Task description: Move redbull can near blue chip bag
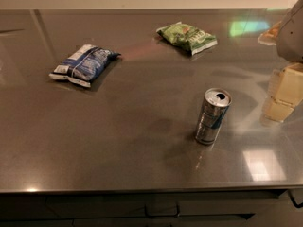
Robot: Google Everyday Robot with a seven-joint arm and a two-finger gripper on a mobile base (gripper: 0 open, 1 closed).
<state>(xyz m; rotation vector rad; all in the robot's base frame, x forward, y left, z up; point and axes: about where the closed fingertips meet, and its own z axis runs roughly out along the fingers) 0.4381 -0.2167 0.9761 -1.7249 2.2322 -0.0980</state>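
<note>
Claw (284, 94) at the right edge of the frame, mid-height, partly cut off by the border. Pale blocky parts hang low over the bench (118, 141), with grey housing above them. How wide it stands: cannot tell. Nothing is in its hold.

Camera view, the only one:
- Redbull can (213, 116) upright, right of centre, free on the bench, apart from the claw and to its left. Top looks opened.
- Blue chip bag (84, 64) lies flat in the upper left, well apart from the can.
- Green chip bag (187, 37) lies at upper centre, above the can and to the right of the blue one.

Task reads as not yet begun; the can has less than half of the bench width to cross.

Risks, as I judge them:
- Can is tall and slim. A sideways approach that clips it high, or off-centre, would tip it, and it would roll on the smooth steel.
- If it holds liquid, a tip means a spill through the open top.
- A light grip on the slick wall could let it slide during the carry.
- Green bag lies closer to the can; stopping short would leave the can by the wrong bag.
- Setting down on the blue bag's crinkled edge would leave the can leaning.
</note>
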